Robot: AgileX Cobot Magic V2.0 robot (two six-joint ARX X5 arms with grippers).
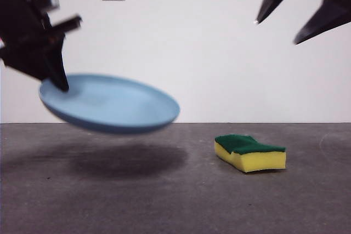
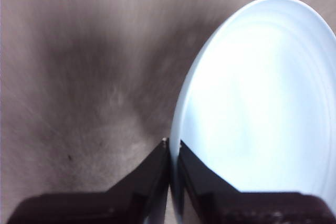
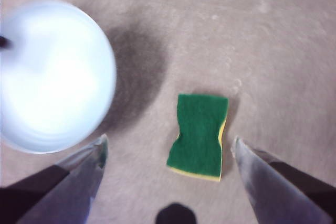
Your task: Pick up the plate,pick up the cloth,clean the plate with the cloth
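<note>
Left gripper (image 2: 172, 148) pinches plate (image 1: 109, 104) rim, plate airborne; right gripper (image 3: 168, 148) jaws spread wide above sponge (image 3: 199, 135).

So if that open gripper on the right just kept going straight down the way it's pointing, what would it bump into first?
Most likely the sponge. In the wrist view it lies on the table between the right gripper's open jaws, green side up. Depth is uncertain, but nothing else shows in between.

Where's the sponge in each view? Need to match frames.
Front view: sponge lies on the table right of centre, below the open right gripper.
Left wrist view: not in it.
Right wrist view: sponge between that gripper's jaws, green side up.
Shared landmark: the lifted plate, in all three.
</note>
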